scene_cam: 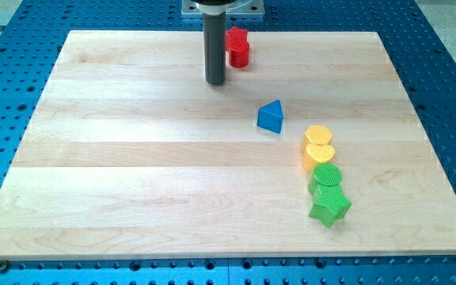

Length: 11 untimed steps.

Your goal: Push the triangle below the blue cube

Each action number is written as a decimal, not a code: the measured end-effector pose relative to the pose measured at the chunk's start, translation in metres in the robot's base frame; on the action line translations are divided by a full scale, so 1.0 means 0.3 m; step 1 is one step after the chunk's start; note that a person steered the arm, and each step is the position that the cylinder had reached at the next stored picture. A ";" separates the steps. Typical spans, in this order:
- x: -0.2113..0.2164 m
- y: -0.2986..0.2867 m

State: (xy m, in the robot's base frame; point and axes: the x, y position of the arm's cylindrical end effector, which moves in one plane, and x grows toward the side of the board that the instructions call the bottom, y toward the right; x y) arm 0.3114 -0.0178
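A blue triangle block [271, 117] lies on the wooden board [133, 158], right of the middle. No blue cube shows in the view. My tip [215, 81] rests on the board near the view's top, up and to the left of the blue triangle and well apart from it. A red block [237, 47] of unclear shape sits just to the right of the rod, close to the board's top edge.
A yellow hexagon-like block [317, 134] and a yellow heart-like block [319, 153] sit right of the triangle. Below them are a green round block [327, 177] and a green star block [329, 206]. A blue perforated table [450, 95] surrounds the board.
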 end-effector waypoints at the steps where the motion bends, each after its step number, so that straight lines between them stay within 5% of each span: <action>1: 0.011 -0.018; 2: 0.037 0.237; 3: 0.223 0.542; 4: 0.613 0.748; 5: 0.689 0.576; 9: 0.139 0.133; 10: 0.312 0.292; 11: 0.274 -0.087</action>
